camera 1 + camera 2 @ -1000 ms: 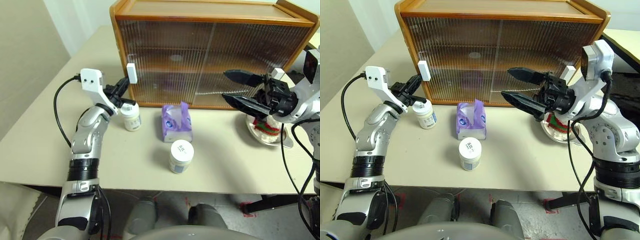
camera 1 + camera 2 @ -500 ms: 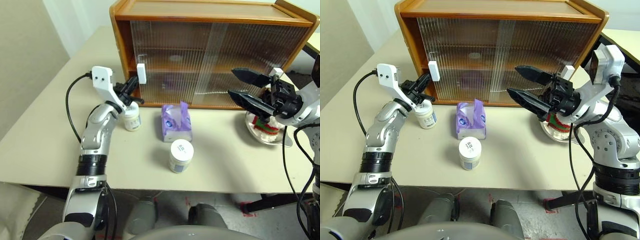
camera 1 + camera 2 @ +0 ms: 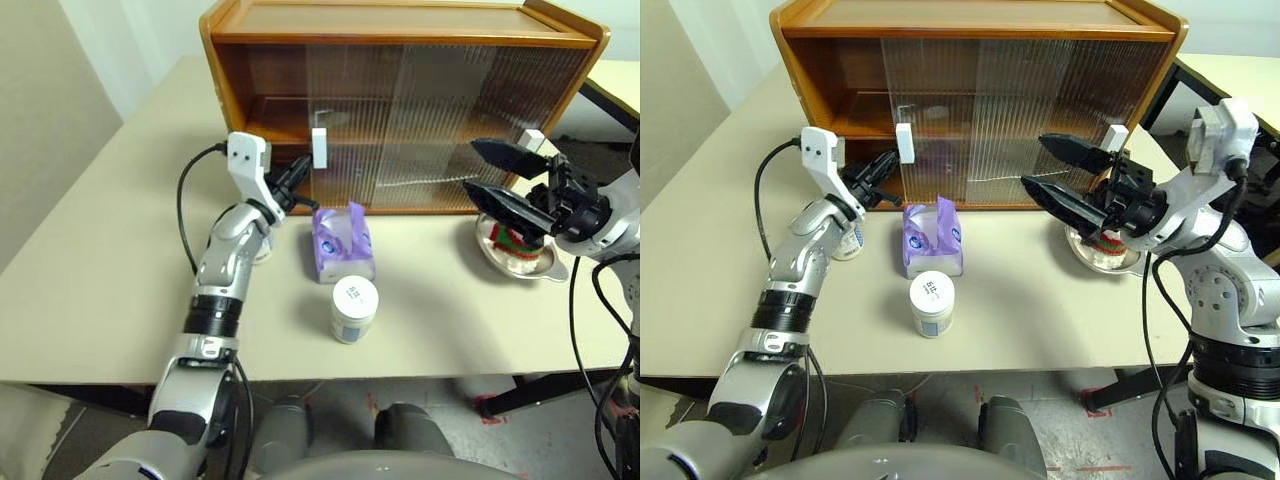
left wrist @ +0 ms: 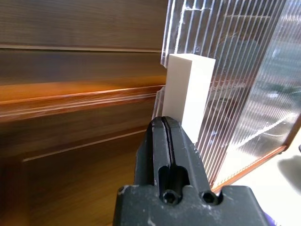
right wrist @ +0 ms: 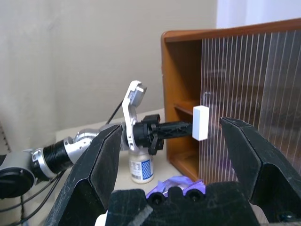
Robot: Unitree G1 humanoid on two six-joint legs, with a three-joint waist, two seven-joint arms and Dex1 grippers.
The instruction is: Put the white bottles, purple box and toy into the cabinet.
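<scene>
Beige table (image 3: 120, 260), cabinet (image 3: 400, 20) (door part-open)

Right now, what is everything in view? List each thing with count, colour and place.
cabinet: one, orange-brown wood, back of table, left sliding door part open.
door handles: two, white, one at the left gripper, one near the cabinet's right end.
white bottles: two, one in front of the purple box, one behind the left arm.
purple box: one, lavender, before the cabinet.
toy: one, in metal dish, right.
table: one, beige.
left gripper: shut, at the handle.
right gripper: open, raised above the dish.

Cabinet (image 3: 400, 20) left door part-open; purple box (image 3: 342, 245), bottle (image 3: 352, 309) in front.
</scene>
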